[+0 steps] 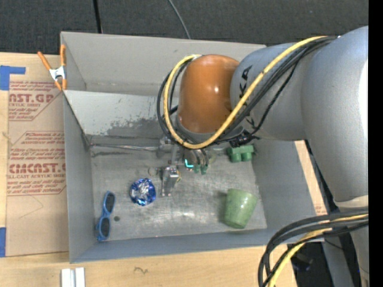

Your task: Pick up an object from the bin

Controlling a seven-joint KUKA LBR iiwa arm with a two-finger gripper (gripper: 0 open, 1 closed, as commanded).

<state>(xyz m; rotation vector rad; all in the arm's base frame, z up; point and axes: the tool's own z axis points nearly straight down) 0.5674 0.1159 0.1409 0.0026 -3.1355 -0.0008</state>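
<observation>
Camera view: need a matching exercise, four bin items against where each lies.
Things
1. blue plastic sunglasses
2. shiny blue crumpled ball
3. pale green cup lying on its side
4. dark green blocky piece

Places in the grey metal bin
A. lower right of the floor
B. lower left corner
C. just left of the end effector
D. right side, close under the arm's wrist

Pairs: 1-B, 2-C, 3-A, 4-D

One pair of blue sunglasses (pixel 106 216) and one shiny blue ball (pixel 143 192) are lying here. One green cup (pixel 239 208) and one green block (pixel 241 153) are resting too.
</observation>
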